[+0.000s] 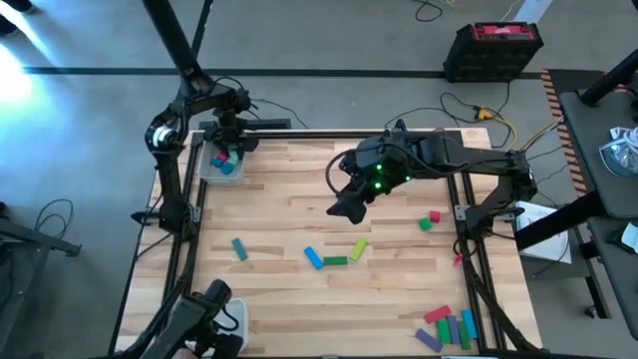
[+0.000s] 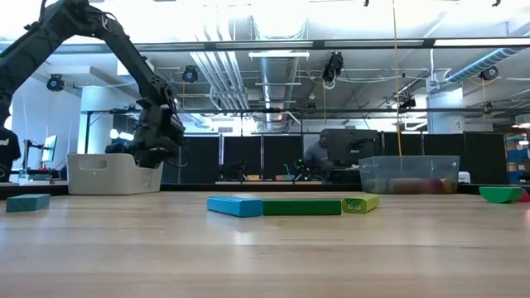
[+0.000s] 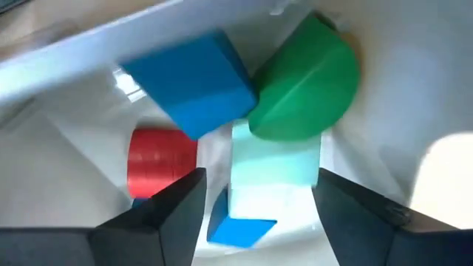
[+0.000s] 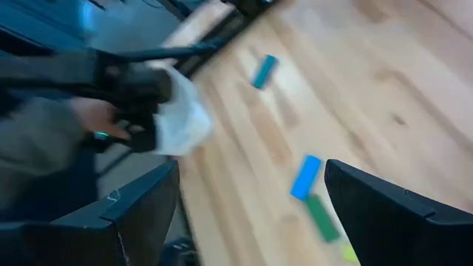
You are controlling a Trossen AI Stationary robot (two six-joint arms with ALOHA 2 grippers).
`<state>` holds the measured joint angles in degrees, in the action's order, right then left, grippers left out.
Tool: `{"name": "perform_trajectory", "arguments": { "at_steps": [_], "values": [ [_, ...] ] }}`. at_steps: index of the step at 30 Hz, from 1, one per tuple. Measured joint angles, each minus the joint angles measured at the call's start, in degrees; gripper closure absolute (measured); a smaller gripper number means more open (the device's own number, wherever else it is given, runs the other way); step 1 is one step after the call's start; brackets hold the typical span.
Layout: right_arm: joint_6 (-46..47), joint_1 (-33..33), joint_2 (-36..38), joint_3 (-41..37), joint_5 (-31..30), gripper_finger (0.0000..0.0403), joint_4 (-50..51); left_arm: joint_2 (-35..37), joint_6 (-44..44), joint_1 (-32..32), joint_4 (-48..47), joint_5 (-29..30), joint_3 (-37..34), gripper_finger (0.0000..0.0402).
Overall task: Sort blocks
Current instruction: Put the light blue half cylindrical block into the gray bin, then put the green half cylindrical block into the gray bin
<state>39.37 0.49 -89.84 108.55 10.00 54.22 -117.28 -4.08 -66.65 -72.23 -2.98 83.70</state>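
Done: some blocks lie in the clear tray (image 1: pixel 207 170) — others grouped near the table's right corner.
Left: blue bar (image 1: pixel 313 258), green bar (image 1: pixel 335 261), teal bar (image 1: pixel 239 248) loose on the table.
Left gripper (image 3: pixel 255 193): jaws wide, empty — over the tray.
Right gripper (image 4: pixel 247 196): wide, empty.

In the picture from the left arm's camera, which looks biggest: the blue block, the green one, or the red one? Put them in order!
1. Blue block and green block: these two look about alike, so no ranking between them.
2. Red block: clearly smallest.

The blue and green blocks lie on top, nearer the camera, so true sizes may differ.

Left hand (image 1: pixel 228 150) open, lowered; right hand (image 1: pixel 349 206) open, raised mid-table.
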Motion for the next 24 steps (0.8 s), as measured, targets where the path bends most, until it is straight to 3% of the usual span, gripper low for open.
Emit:
{"name": "perform_trajectory", "arguments": {
  "at_steps": [8,12,15,24],
  "values": [
    [-0.4,0.0,-1.4,0.0,-5.3,0.0074,9.8,4.9,1.8,0.5,-6.7,-0.1,3.9,0.0168],
    [8.1,-0.5,-4.0,-0.1,-13.7,0.0078,25.7,11.8,2.4,1.7,-7.5,-0.2,4.3,0.0167],
    [9.0,-1.8,-6.5,-2.7,-16.4,0.0090,36.0,18.7,2.0,4.0,-3.8,-0.1,2.6,0.0167],
    [-4.9,-4.6,-8.4,-25.6,-9.1,0.0134,33.0,41.7,0.6,19.1,17.1,-0.5,-8.3,0.0167]
  ]
}}
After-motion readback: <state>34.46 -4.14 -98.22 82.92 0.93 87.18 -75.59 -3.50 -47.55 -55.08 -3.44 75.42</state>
